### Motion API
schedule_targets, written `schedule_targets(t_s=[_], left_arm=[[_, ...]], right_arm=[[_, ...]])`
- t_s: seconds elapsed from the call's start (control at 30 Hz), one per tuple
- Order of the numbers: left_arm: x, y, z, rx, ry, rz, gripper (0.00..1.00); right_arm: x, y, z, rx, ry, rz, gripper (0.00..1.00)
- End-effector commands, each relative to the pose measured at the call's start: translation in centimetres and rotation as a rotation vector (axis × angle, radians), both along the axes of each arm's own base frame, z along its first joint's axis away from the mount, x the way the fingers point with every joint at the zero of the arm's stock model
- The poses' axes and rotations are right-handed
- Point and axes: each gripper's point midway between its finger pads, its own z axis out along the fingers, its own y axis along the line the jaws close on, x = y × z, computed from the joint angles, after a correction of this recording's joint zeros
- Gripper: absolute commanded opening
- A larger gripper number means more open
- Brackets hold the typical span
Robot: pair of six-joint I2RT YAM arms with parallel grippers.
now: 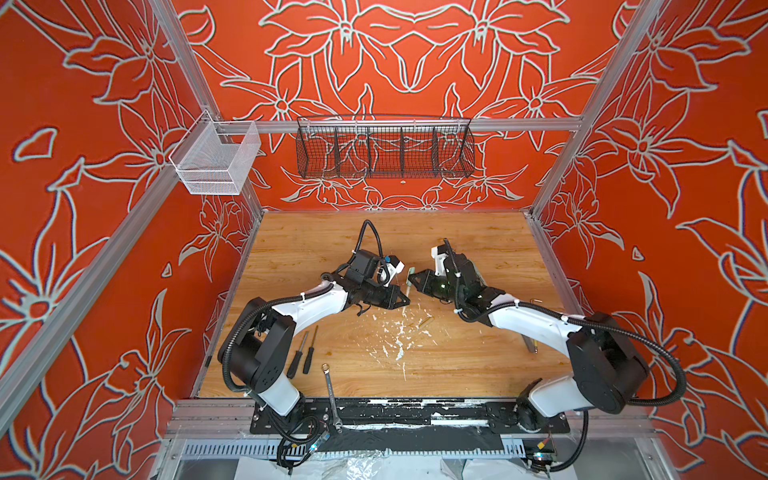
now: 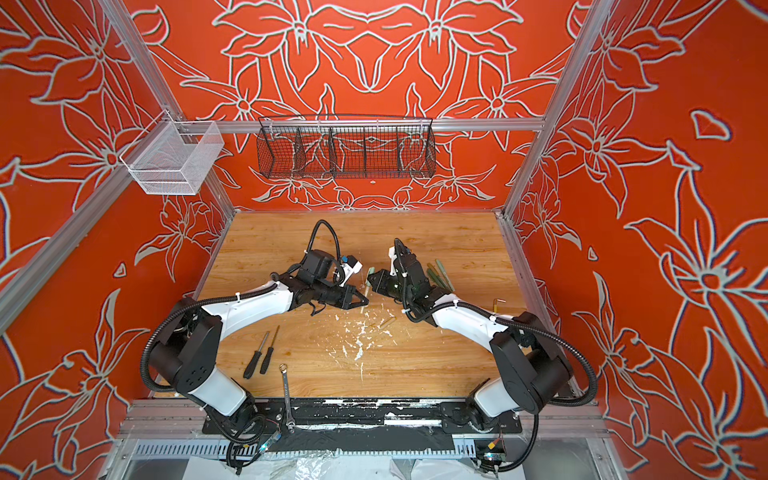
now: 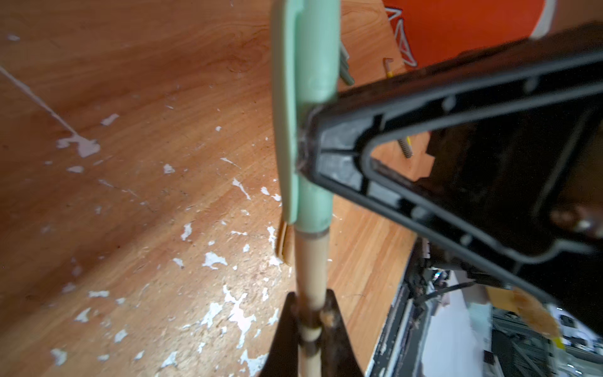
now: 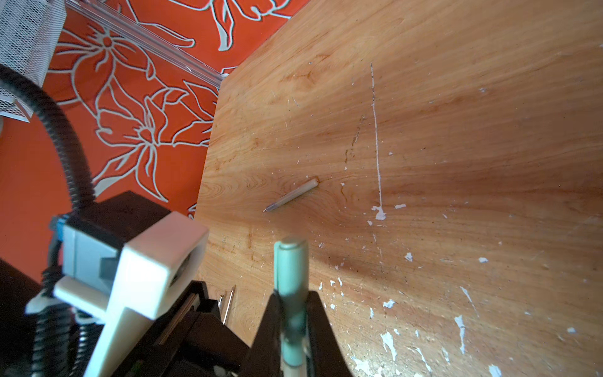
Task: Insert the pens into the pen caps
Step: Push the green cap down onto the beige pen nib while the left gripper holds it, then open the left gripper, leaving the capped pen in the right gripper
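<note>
Your white mesh basket [image 1: 216, 160] hangs at the left rail corner, and the black wire basket [image 1: 384, 149] hangs on the back rail, split into compartments. Through both you see only rail and flowered wall.

Over the middle of the table [image 1: 478, 249] the two arms meet tip to tip. Your left end effector [image 3: 311, 302] is clenched on a beige pen [image 3: 310, 261]. Your right end effector [image 4: 293, 298] is clamped around a mint-green cap [image 3: 315, 65] with a flat clip along one side. The cap's mouth sits over the pen's end, with a thin ring showing at the joint. Pen and cap stand in one straight line, held above the wood.

A loose pen [image 4: 292, 195] — beige barrel, grey tip — lies flat on the table beyond them. A tan cap [image 1: 426, 322] lies near the white flecks, and green pens [image 2: 444, 275] lie beside the right arm.
</note>
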Motion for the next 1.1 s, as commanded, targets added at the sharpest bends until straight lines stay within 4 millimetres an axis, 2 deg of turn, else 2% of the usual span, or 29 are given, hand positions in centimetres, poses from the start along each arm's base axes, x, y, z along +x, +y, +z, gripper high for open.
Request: schedule_targets(t_s=[0.0, 0.03, 0.17, 0.23, 0.27, 0.33, 0.4, 0.47, 0.67, 0.87, 1.07], left_arm=[[5.8, -1.6, 11.0, -0.170, -0.472, 0.021, 0.00], [6.0, -1.3, 11.4, -0.247, -0.453, 0.044, 0.00], [6.3, -1.1, 11.7, -0.345, -0.397, 0.059, 0.00], [6.1, -1.2, 11.1, -0.280, -0.387, 0.043, 0.00], [5.8, -1.2, 11.7, -0.308, -0.384, 0.026, 0.00], [6.3, 0.2, 13.3, -0.485, -0.368, 0.063, 0.00], [7.1, 1.2, 13.3, -0.544, -0.298, 0.085, 0.00], [7.2, 1.1, 13.5, -0.560, -0.282, 0.070, 0.00], [6.5, 0.3, 16.2, -0.723, -0.238, -0.032, 0.00], [6.6, 0.4, 14.0, -0.568, -0.251, -0.007, 0.00], [6.0, 0.2, 12.2, -0.431, -0.268, -0.001, 0.00]], right_arm=[[-8.3, 1.6, -6.0, -0.049, 0.321, 0.214, 0.00], [-8.3, 1.5, -6.0, -0.053, 0.317, 0.212, 0.00], [-8.2, 1.4, -5.9, -0.068, 0.311, 0.214, 0.00], [-8.3, 1.4, -5.9, -0.067, 0.311, 0.218, 0.00], [-8.3, 1.4, -6.0, -0.070, 0.314, 0.218, 0.00], [-8.4, 1.3, -6.1, -0.075, 0.313, 0.223, 0.00], [-8.3, 1.3, -6.0, -0.077, 0.306, 0.222, 0.00], [-8.3, 1.3, -5.9, -0.078, 0.299, 0.227, 0.00], [-8.5, 1.2, -5.5, -0.093, 0.265, 0.251, 0.00], [-8.8, 0.9, -5.8, -0.103, 0.269, 0.250, 0.00], [-8.2, 1.1, -5.0, -0.098, 0.245, 0.244, 0.00]])
